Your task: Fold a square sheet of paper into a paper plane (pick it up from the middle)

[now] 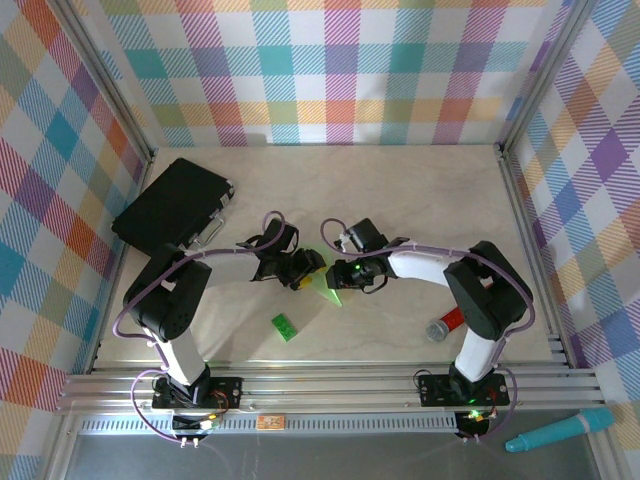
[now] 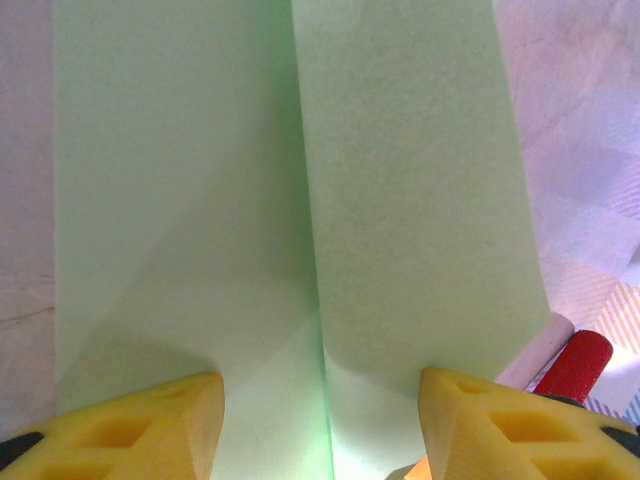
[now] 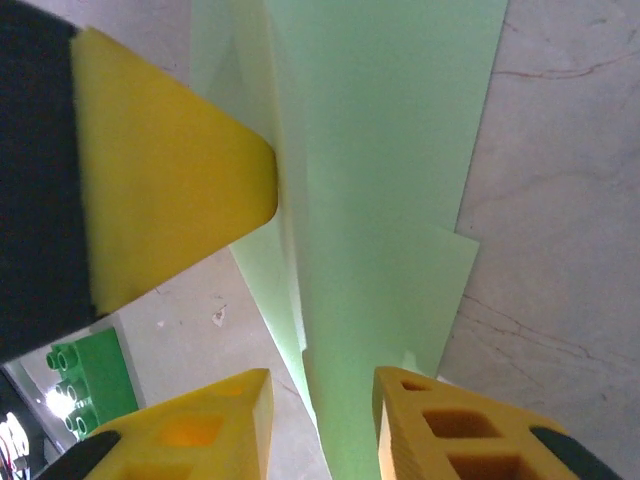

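Pale-green paper plane (image 2: 400, 200), left gripper (image 2: 320, 380) spread over it, right gripper (image 3: 322, 375) half-open astride it

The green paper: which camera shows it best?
Left wrist view: the folded paper lies broad there, its centre crease plain. The right wrist view catches it slantwise, as a narrow strip; the top view gives a small green sliver.

Green brick (image 1: 285, 327), black case (image 1: 172, 205), red cylinder (image 1: 449, 321), teal pen (image 1: 558, 430).

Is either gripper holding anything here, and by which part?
Cannot be told: the right gripper has the folded paper between its fingers, a gap beside one. The left gripper stands open astride its crease.
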### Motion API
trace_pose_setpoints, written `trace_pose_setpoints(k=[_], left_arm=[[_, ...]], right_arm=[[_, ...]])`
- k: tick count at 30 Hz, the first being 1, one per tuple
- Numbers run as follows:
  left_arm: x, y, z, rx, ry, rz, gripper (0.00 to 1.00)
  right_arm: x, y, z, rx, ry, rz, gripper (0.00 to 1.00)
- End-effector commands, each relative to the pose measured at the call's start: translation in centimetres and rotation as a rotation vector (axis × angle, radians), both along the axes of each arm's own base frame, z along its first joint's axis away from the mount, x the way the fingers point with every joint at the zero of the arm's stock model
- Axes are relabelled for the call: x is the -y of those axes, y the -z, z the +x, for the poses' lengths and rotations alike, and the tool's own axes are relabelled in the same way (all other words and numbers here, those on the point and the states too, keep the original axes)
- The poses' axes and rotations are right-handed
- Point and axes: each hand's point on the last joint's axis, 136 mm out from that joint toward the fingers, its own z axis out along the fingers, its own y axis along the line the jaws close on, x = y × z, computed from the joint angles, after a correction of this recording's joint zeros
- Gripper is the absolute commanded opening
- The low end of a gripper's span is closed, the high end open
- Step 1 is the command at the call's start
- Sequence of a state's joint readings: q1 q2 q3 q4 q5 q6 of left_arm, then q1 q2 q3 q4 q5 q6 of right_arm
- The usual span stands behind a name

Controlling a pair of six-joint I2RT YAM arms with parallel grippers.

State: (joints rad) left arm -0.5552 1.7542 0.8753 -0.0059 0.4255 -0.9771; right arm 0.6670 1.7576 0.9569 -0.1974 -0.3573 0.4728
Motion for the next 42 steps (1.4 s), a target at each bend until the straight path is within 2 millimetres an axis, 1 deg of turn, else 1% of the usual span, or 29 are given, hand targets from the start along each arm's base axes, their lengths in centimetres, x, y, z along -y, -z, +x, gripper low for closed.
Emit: trace_pose_setpoints(k=[1, 9, 14, 17, 22, 25, 30, 35, 39, 42], left_arm=[[-1.7, 3.9, -3.1, -0.135, 0.013, 0.127, 0.55], [-1.6, 3.9, -3.2, -0.134, 0.018, 0.125, 0.56], [-1.6, 3.9, -3.2, -0.136, 0.017, 0.123, 0.56], [-1.5, 3.9, -3.3, -0.135, 0.019, 0.123, 0.56], [-1.5, 3.3, -3.0, -0.117, 0.014, 0.116, 0.56], [-1.3, 2.3, -2.5, -0.091, 0.01, 0.106, 0.56], [-0.5, -0.2, -1.0, -0.009, -0.005, 0.062, 0.56], [0.1, -2.8, 0.5, 0.085, -0.03, -0.007, 0.61], [0.0, -3.9, 1.1, 0.134, -0.049, -0.053, 0.62], [0.2, -4.1, 1.2, 0.149, -0.051, -0.093, 0.6]], right_arm=[[-0.6, 0.3, -0.1, -0.039, -0.007, 0.003, 0.32], [-1.1, 0.9, -0.1, -0.064, -0.011, 0.017, 0.26], [-1.0, 1.6, -0.2, -0.083, -0.004, 0.006, 0.23], [-1.0, 1.7, -0.1, -0.081, -0.001, 0.009, 0.2], [-1.0, 1.7, -0.2, -0.083, -0.008, 0.024, 0.16], [-0.9, 1.8, -0.6, -0.086, -0.017, 0.028, 0.14], [-0.4, 2.0, -1.2, -0.082, -0.035, 0.046, 0.1], [0.2, 2.3, -1.6, -0.081, -0.055, 0.071, 0.08], [0.7, 2.0, -1.5, -0.075, -0.07, 0.119, 0.08], [1.0, 1.5, -1.2, -0.069, -0.087, 0.174, 0.08]])
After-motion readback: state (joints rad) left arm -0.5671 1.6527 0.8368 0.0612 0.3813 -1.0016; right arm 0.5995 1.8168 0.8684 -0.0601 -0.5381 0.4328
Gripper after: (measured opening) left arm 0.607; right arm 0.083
